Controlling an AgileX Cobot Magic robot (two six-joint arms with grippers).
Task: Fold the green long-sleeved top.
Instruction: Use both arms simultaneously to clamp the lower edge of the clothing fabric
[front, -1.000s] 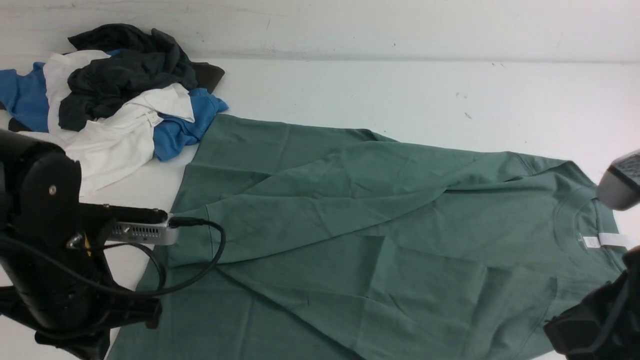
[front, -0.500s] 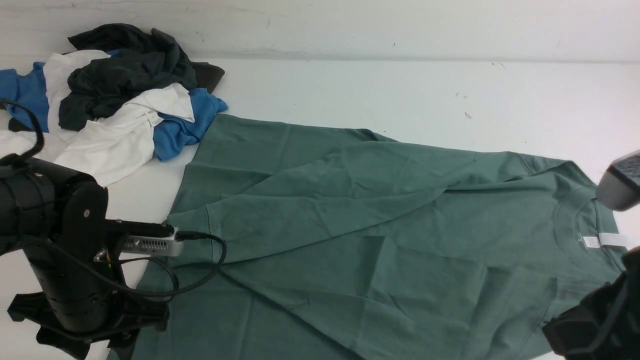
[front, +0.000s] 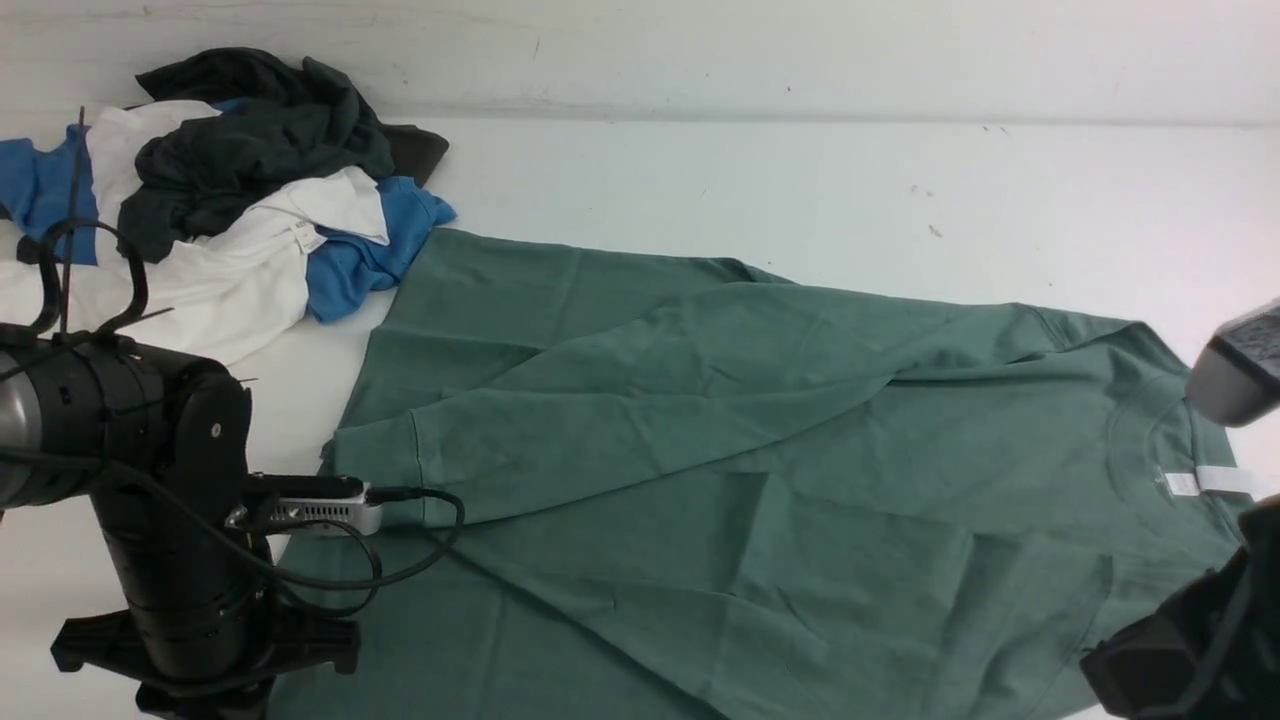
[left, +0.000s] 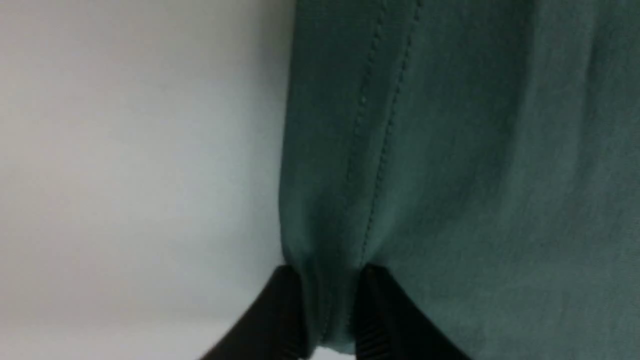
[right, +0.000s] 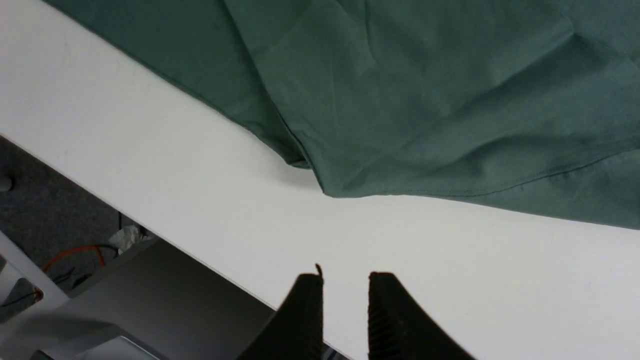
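The green long-sleeved top (front: 700, 450) lies spread on the white table, its neck with a white label (front: 1210, 482) at the right. One sleeve is folded across the body, with its cuff (front: 375, 470) at the left. In the left wrist view my left gripper (left: 327, 305) is shut on the stitched hem edge of the top (left: 425, 150), and fabric bunches between its fingers. In the front view those jaws are out of sight below the bottom edge. My right gripper (right: 345, 305) hangs open and empty over bare table beside the top's near edge (right: 425, 100).
A pile of white, blue and dark garments (front: 230, 190) sits at the back left, touching the top's far corner. The table's near edge (right: 150, 220) runs close to my right gripper, with floor and cables (right: 75, 252) beyond. The right arm (front: 1190, 650) stays at the lower right.
My left arm has moved down to the table, covering part of the sleeve cuff. The top and the right arm have not moved.
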